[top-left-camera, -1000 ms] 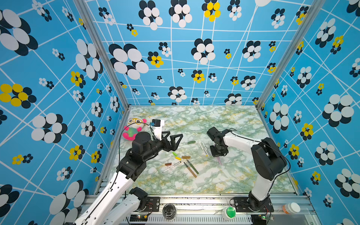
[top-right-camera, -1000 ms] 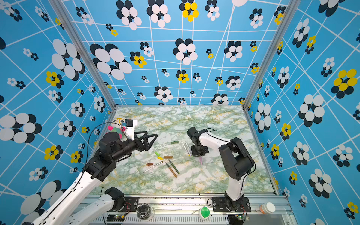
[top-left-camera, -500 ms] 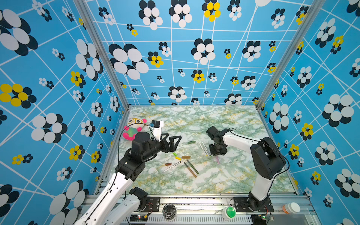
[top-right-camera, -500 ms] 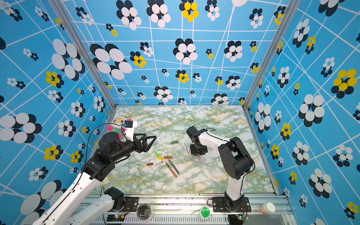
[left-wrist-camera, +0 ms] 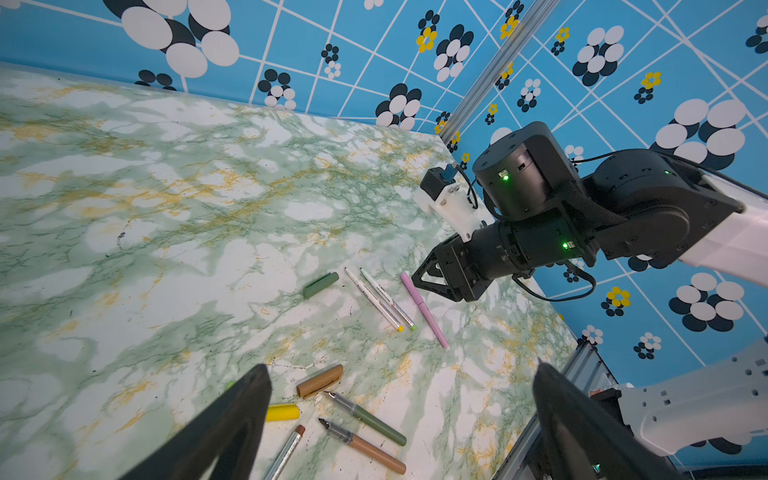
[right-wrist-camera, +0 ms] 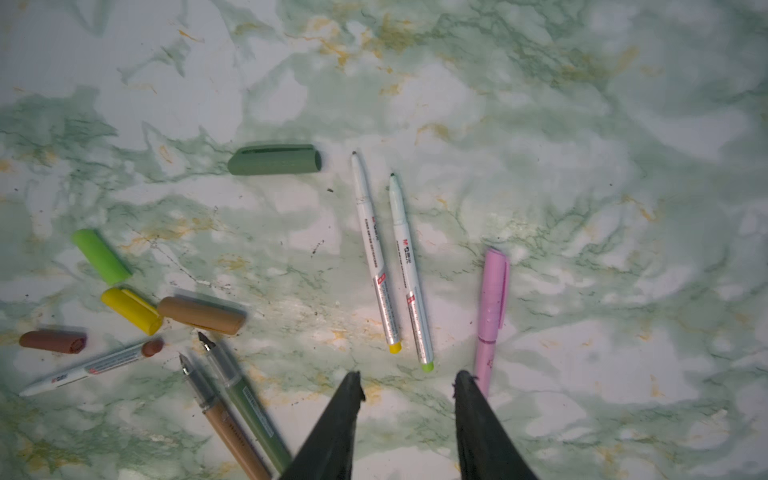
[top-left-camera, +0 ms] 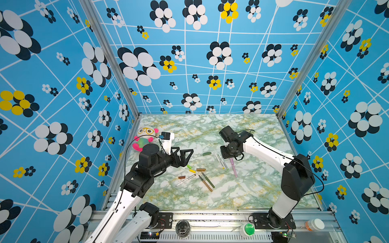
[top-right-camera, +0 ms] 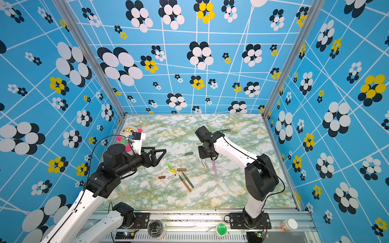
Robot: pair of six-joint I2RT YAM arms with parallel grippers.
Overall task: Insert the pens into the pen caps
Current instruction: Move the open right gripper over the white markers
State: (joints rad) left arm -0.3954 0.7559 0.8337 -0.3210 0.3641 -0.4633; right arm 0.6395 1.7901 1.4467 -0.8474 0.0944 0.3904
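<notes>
The right arm reaches from its base at the front rail back over the surface (top-left-camera: 252,189), elbow raised and wrist bent so that the right gripper (right-wrist-camera: 408,376) points straight down, close above the marble pattern. Its jaws stand partly apart with nothing between them. The pink pen (right-wrist-camera: 483,361) lies flat just outside one of its fingers (right-wrist-camera: 476,415), and the pink cap (right-wrist-camera: 494,291) sits pushed onto that pen's far end. A little beyond the fingertips two white pens lie side by side, nearly parallel and uncapped: the yellow-tipped pen (right-wrist-camera: 376,253) and the light-green-tipped pen (right-wrist-camera: 409,270). Past them, farther from this gripper, the dark green cap (right-wrist-camera: 274,160) lies alone on its side.

The left arm climbs from the front rail, folds at the elbow and holds the left gripper (top-left-camera: 187,157) roughly level above the surface, aimed toward the middle. Its jaws are spread wide and hold nothing. Under and just ahead of its fingertips lies the loose group: the light green cap (top-left-camera: 189,166), the yellow cap (left-wrist-camera: 282,412) and the tan cap (left-wrist-camera: 320,381) close together, the brown cap (top-left-camera: 181,177) a little apart, all four lying empty. Beside them rest the brown-tipped pen (top-left-camera: 186,180), the dark green pen (left-wrist-camera: 365,417) and the tan pen (left-wrist-camera: 361,446), the last two side by side with bare nibs. Behind this gripper's wrist, by the side wall, sits a plush toy (top-left-camera: 144,137).
</notes>
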